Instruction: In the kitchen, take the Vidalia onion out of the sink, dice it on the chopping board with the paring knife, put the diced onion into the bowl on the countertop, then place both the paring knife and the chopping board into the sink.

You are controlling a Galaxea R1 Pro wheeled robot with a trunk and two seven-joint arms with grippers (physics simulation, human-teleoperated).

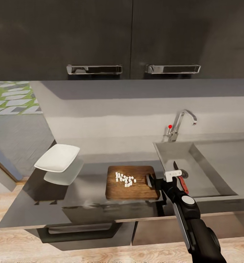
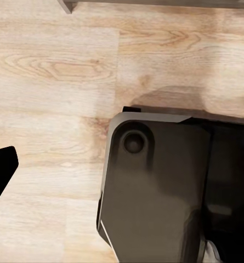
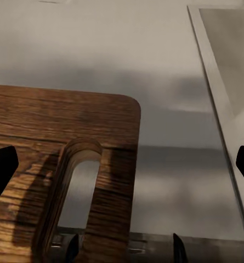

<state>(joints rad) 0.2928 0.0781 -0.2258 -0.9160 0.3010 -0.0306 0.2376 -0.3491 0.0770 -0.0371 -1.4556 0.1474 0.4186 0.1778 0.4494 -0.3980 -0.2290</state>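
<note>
From the head camera I see the long grey reflective metal countertop (image 1: 89, 215) running under dark wall cabinets (image 1: 100, 36) with two chrome bar handles. The rectangular dark-brown wooden chopping board (image 1: 132, 190) lies flat on it, just left of the steel sink (image 1: 209, 164), and a small heap of white diced onion cubes (image 1: 125, 179) sits on the board's middle. The shallow white square-ish bowl (image 1: 57, 157) stands well apart from the board, toward the left end of the worktop, with its reflection below it. The paring knife (image 1: 180, 177), dark blade and reddish-brown handle, lies inside the sink basin beside the drain, blade pointing away from me. A chrome tap (image 1: 180, 126) with a red dot on its lever rises behind the sink. My right gripper (image 1: 150, 180) hangs at the board's right short edge, between board and sink. In the right wrist camera I look down on the board's rounded corner and its oblong handle slot (image 3: 78, 197), with the sink rim (image 3: 220, 120) beside it; the dark fingertips (image 3: 0, 170) stand wide apart at the picture's edges, gripping nothing. The left wrist camera looks at the pale wooden floor (image 2: 50, 71) and the robot's dark base (image 2: 154, 192); one black fingertip (image 2: 1, 167) shows, and I cannot tell how that claw stands.
</note>
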